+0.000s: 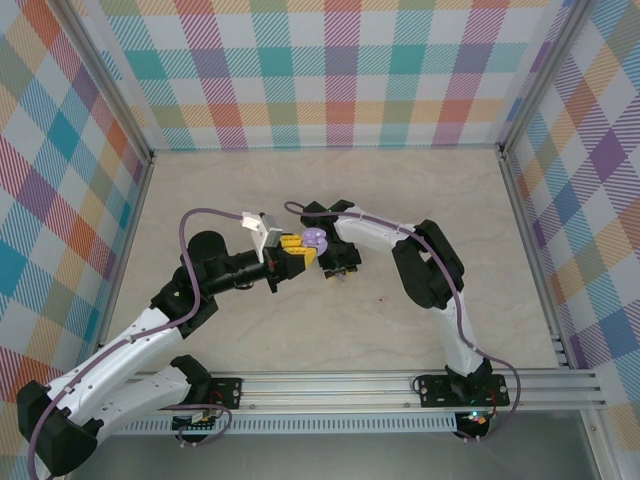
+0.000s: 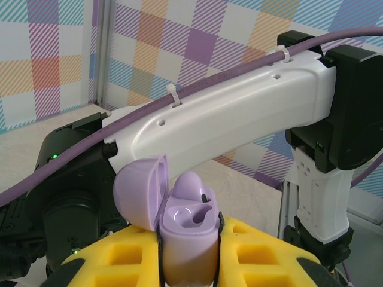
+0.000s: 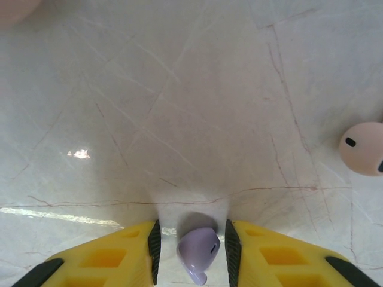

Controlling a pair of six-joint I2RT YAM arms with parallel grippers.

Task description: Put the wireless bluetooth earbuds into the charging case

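My left gripper (image 2: 190, 254) is shut on the purple charging case (image 2: 187, 239), held upright with its lid (image 2: 139, 194) hinged open to the left. One purple earbud (image 2: 190, 186) sits in the far socket, and the near socket (image 2: 192, 216) is hollow. From above, the case (image 1: 315, 238) shows at the table's middle, held by the left gripper (image 1: 293, 252). My right gripper (image 3: 191, 242) points down at the table, open. A second purple earbud (image 3: 198, 246) lies on the marble between its black pads (image 3: 154, 248), with a small gap on each side.
The right arm's white link (image 2: 227, 113) crosses close behind the case. A pale pink round piece (image 3: 362, 148) lies on the marble to the right of the right gripper. Checked walls (image 1: 330, 70) fence the table on three sides.
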